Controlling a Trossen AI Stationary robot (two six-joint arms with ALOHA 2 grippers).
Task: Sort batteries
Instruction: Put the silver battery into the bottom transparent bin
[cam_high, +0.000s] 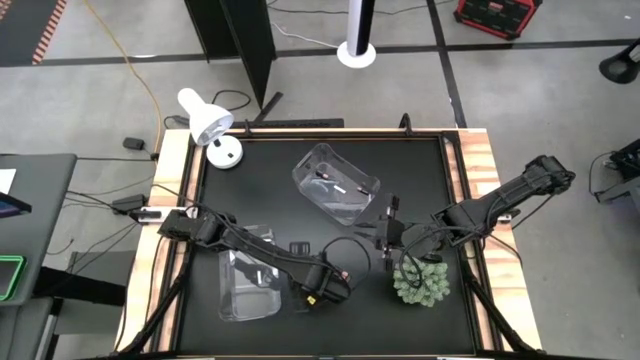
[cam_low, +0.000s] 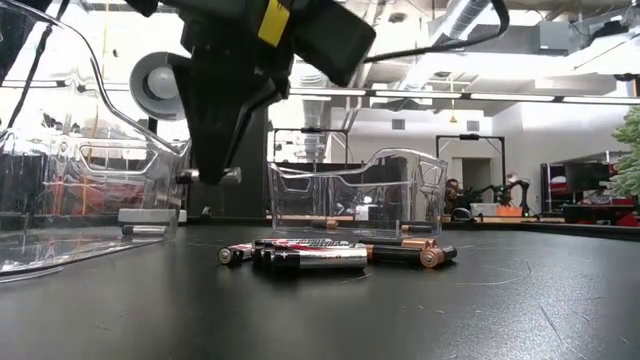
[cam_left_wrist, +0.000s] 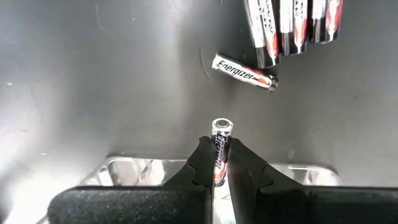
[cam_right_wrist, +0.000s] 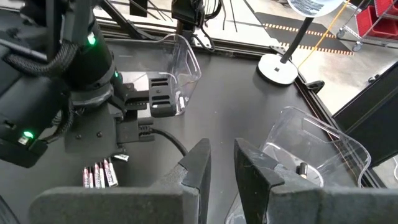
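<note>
My left gripper (cam_high: 335, 287) (cam_low: 210, 172) (cam_left_wrist: 221, 163) hangs above the table near the front, shut on one silvery-white battery (cam_left_wrist: 221, 140). A heap of silvery-white and dark copper-ended batteries (cam_low: 330, 255) (cam_left_wrist: 292, 25) (cam_right_wrist: 99, 176) lies flat on the black table just beyond it. One loose silvery battery (cam_left_wrist: 244, 73) lies beside the heap. My right gripper (cam_high: 388, 235) (cam_right_wrist: 222, 163) waits open at mid-table right, touching nothing. Two clear bins stand on the table: one far-centre (cam_high: 337, 180) (cam_right_wrist: 314, 149) with a few batteries inside, and one near-left (cam_high: 248, 285). My left gripper pinches the silvery-white battery between its two fingertips (cam_left_wrist: 202, 162), on the body (cam_left_wrist: 219, 155). The capped end (cam_left_wrist: 222, 127) sticks out past the fingertips. The fingers come from above, and the battery is lifted clear of the table.
A white desk lamp (cam_high: 215, 130) stands at the far-left corner. A green spiky plant-like object (cam_high: 420, 280) sits near the right front, close to my right arm. The near-left bin's rim (cam_left_wrist: 124, 168) lies right behind my left gripper. Bare black table shows on the far right.
</note>
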